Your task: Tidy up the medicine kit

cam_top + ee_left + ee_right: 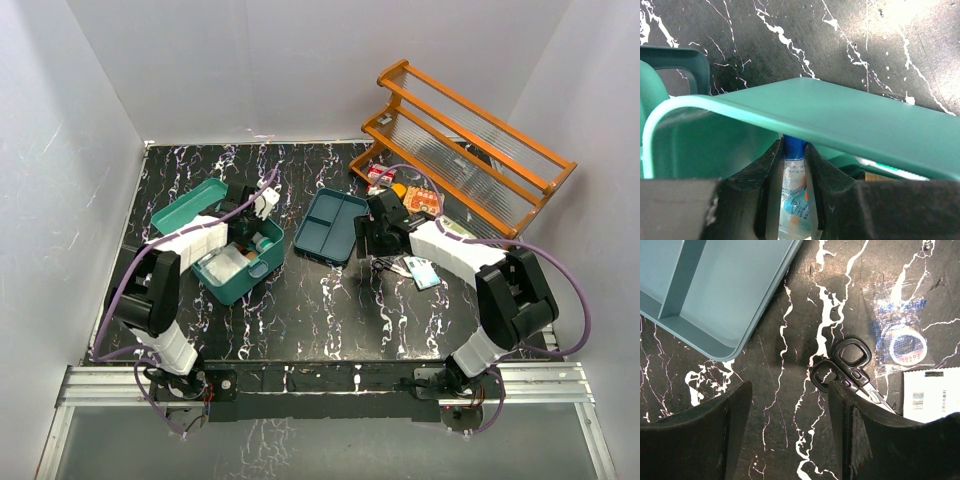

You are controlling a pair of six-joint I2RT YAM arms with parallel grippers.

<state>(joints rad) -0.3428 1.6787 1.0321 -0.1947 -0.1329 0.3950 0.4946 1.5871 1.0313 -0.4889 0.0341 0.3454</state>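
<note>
The teal medicine kit (243,281) stands open at the left of the table, its lid (188,205) laid back behind it and several items inside. Over the kit's far right corner, my left gripper (260,205) is shut on a clear plastic packet (795,182) with a blue top. In the left wrist view a teal wall of the kit (850,125) crosses just ahead of the fingertips. My right gripper (790,400) hangs open over bare table, nothing between its fingers. Black-handled scissors (847,365) lie on the table below and beyond its right finger (850,420).
A dark blue-teal divided tray (330,226) lies mid-table, left of my right gripper (377,236). A bagged tape roll (905,345) and a white card (932,397) lie right of the scissors. An orange tiered rack (465,140) stands at the back right, small packages (420,198) before it.
</note>
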